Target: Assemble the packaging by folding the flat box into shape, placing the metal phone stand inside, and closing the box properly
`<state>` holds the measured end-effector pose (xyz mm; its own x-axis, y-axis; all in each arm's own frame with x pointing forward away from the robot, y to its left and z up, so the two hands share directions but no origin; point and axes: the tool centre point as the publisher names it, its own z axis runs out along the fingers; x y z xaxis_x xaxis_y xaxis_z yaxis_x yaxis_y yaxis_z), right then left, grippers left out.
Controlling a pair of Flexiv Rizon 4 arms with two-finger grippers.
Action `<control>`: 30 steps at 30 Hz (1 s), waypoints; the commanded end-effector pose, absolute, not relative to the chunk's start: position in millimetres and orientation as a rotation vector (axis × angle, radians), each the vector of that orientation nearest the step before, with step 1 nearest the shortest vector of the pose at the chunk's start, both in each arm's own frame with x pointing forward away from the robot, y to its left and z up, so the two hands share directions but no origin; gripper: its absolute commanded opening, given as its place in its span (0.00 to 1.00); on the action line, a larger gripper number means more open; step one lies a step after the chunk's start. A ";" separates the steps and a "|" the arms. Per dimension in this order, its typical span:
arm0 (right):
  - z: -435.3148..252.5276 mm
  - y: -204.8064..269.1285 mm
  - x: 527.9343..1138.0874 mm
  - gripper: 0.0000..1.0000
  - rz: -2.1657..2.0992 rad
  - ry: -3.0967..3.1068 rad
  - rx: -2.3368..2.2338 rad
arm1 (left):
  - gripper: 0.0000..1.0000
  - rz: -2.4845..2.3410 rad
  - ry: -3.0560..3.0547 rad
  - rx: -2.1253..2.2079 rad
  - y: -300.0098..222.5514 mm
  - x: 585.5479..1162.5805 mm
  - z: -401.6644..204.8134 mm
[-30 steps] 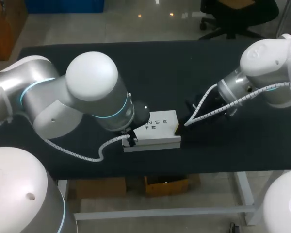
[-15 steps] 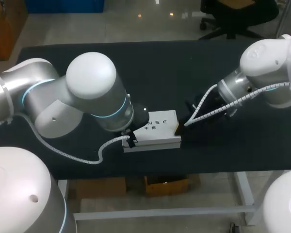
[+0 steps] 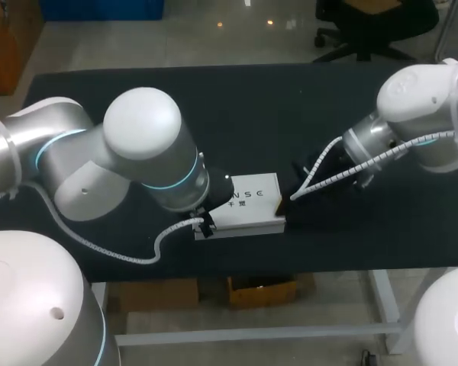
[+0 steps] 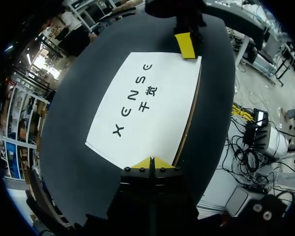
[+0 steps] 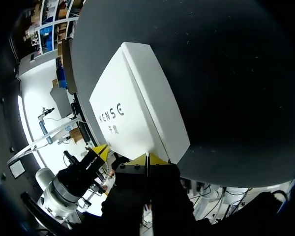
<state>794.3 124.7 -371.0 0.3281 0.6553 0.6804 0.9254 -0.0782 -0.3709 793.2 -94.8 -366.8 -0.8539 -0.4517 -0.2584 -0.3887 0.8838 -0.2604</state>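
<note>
The white box (image 3: 249, 201) lies closed and flat on the black table, dark print on its lid. No metal phone stand shows in any view. My left gripper (image 4: 151, 162) is shut, and its joined yellow tips rest against the near end of the box (image 4: 146, 103). In the head view the left wrist partly covers that gripper. My right gripper (image 5: 147, 159) is shut too, with its tips against the opposite end of the box (image 5: 137, 110). Its yellow tip shows at the box's right end (image 3: 278, 203). Each wrist view shows the other gripper at the far end: right gripper (image 4: 188, 45), left gripper (image 5: 100, 151).
The box sits close to the table's front edge (image 3: 290, 268). Black tabletop (image 3: 252, 114) stretches behind the box and to both sides. A white spiral cable (image 3: 137, 248) hangs from the left arm near the front edge.
The left arm's elbow and forearm have shifted slightly toward the front. The box and the right arm have stayed where they were.
</note>
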 end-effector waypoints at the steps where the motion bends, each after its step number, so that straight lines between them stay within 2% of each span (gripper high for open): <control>1: -383.4 122.2 796.9 0.00 -0.422 -1.389 -1.804 | 0.00 -0.288 2.739 -0.636 -96.8 793.7 -374.9; 12: -394.6 122.9 798.6 0.00 -0.392 -1.360 -1.807 | 0.00 -0.288 2.748 -0.662 -95.9 791.8 -378.9; 30: -360.8 124.0 793.3 0.00 -0.496 -1.438 -1.793 | 0.00 -0.312 2.681 -0.612 -95.2 793.6 -352.1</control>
